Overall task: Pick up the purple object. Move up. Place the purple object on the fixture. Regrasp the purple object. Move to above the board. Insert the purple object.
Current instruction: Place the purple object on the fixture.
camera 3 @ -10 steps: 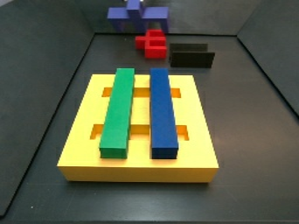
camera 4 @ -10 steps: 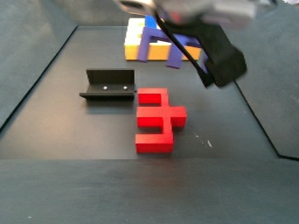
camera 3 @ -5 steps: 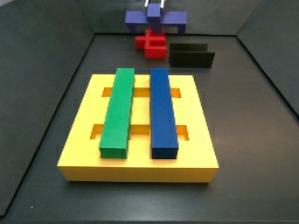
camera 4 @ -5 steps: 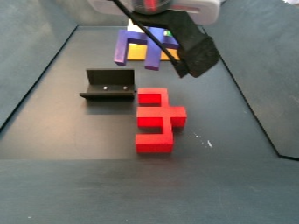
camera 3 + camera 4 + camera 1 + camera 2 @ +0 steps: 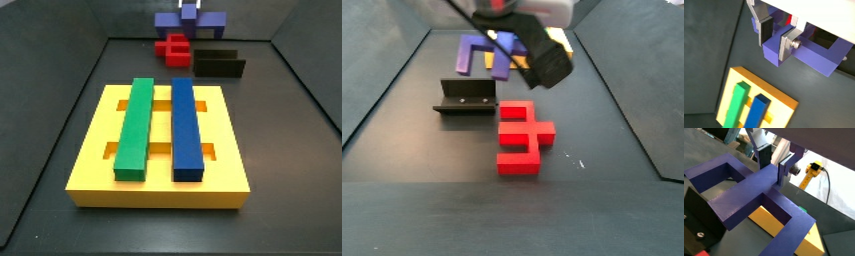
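The end effector point(image 5: 774, 37) hangs raised above the floor, its silver fingers point(image 5: 785, 47) clamped on the purple object point(image 5: 807, 52)

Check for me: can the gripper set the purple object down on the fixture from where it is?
Probably yes. The gripper holds the purple object in the air near the fixture, whose step looks bare.

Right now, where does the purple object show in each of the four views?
Wrist view: the purple object is clamped in the gripper.
Wrist view: it fills the frame.
Side view: held aloft at the far end, above the red piece.
Side view: aloft above the fixture.
Shared landmark: the board.
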Robot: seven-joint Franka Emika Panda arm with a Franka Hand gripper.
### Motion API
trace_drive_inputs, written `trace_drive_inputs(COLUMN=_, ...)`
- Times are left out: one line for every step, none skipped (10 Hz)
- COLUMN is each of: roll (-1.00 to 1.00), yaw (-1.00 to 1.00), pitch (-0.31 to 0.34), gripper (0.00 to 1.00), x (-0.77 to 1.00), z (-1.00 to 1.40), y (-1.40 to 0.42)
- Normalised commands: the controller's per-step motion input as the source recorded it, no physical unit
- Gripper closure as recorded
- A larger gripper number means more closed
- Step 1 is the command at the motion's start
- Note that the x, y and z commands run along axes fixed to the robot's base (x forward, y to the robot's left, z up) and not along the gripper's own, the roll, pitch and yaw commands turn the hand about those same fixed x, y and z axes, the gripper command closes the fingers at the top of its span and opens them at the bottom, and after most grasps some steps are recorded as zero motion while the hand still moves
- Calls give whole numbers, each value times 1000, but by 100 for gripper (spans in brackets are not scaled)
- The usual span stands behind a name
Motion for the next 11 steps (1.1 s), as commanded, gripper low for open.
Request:
trace_drive_inputs(roll=-3, yaw=146, pitch=-411, gripper=100, x=720, z=-334, y=0)
trace_drive_inputs(roll=0, yaw=94, pitch=-206, gripper=100, x=789, z=-257, y=0)
trace_drive_inputs(roll=0, yaw=0, pitch=51, gripper=100, x=1000, z=-211, y=-43)
trace_drive_inputs(roll=109, yaw=0, pitch=100, gripper=100, x=983, z=-237, y=-46)
trace_drive_inputs(roll=154, yaw=0, pitch=63, gripper=100, x=740, z=-320, y=-6)
trace_drive_inputs(roll=0, yaw=0, pitch=0, gripper=100, x=420, z=-457, y=0)
trace_drive_inputs(roll=0, yaw=0, pitch=-54, gripper=100, x=294, z=-497, y=0)
trace_drive_inputs(roll=-117, yaw=180, pitch=0, gripper=100, x=354, z=-357, y=0)
trace_drive_inputs(roll=-11, yaw=200, pitch=0, gripper=100, x=417, z=-266, y=0)
trace_drive_inputs(roll=0, yaw=177, pitch=211, gripper=100, x=529, z=-6, y=-23)
trace_drive_inputs(roll=51, yaw=166, pitch=489, gripper=100, x=531, z=249, y=-17)
